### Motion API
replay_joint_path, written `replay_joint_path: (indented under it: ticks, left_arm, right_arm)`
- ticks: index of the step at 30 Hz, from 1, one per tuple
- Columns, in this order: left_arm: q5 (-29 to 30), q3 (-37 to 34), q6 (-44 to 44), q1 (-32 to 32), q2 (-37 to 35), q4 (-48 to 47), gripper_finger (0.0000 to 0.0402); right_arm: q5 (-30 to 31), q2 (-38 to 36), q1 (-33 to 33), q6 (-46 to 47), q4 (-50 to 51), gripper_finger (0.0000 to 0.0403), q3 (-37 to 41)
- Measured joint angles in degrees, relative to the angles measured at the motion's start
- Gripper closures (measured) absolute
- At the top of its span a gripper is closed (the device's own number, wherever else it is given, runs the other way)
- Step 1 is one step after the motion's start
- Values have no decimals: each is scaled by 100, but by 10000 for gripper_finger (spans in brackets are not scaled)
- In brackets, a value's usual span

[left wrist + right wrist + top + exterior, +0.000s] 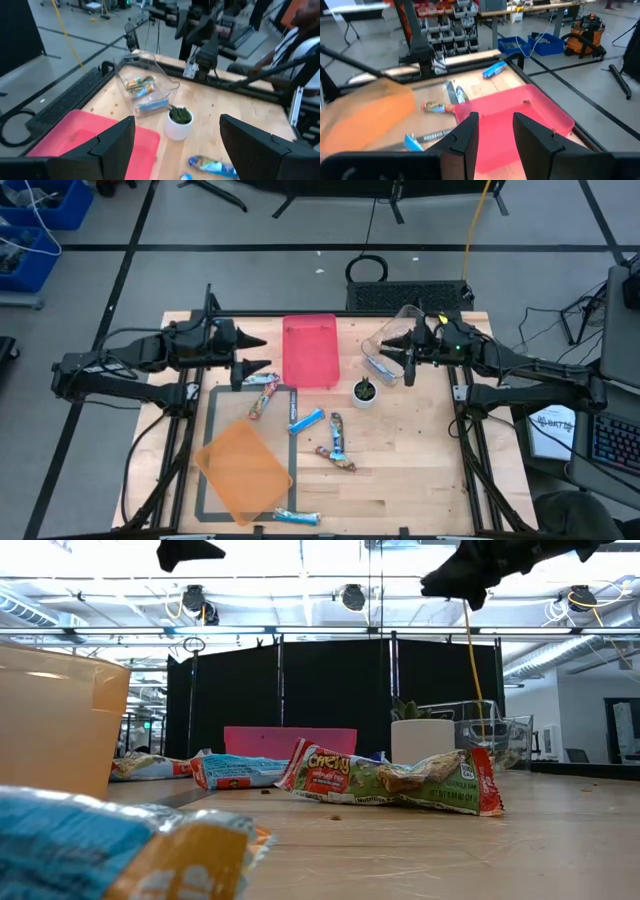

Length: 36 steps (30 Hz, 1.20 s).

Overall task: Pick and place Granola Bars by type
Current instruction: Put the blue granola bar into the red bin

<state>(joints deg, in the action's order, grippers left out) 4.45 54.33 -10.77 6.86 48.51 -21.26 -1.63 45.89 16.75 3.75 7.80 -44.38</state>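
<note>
The loose Granola Bars (300,421) lie on the surface between the red tray (310,351) and orange tray (243,470), nearest the released, empty left claw (258,354) beside the red tray.

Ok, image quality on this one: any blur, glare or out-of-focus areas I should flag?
Low view: the nearest granola bar is an out-of-focus smear, and the ceiling lights blow out to white. Right wrist view: the orange bin is blurred. Left wrist view: soft overall. High view: evenly lit, no glare on the table.
</note>
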Motion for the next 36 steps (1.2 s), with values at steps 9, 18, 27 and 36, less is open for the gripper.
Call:
replay_joint_path:
  ticks: [9, 18, 27, 36]
  left_arm:
    - [-99, -968, -185, -187, -227, 895, 117]
    - [-96, -1291, -500, -250, -260, 915, 120]
    - [737, -1822, -1177, -250, -537, 928, 130]
    - [730, -2996, -1229, -312, -1357, 1818, 134]
  right_arm:
    - [-23, -223, 0, -28, -63, 289, 708]
    - [-153, -846, -212, 665, -834, 289, 1700]
    - [-123, -937, -577, 929, -965, 289, 1993]
    - [26, -935, -675, 969, -996, 289, 1993]
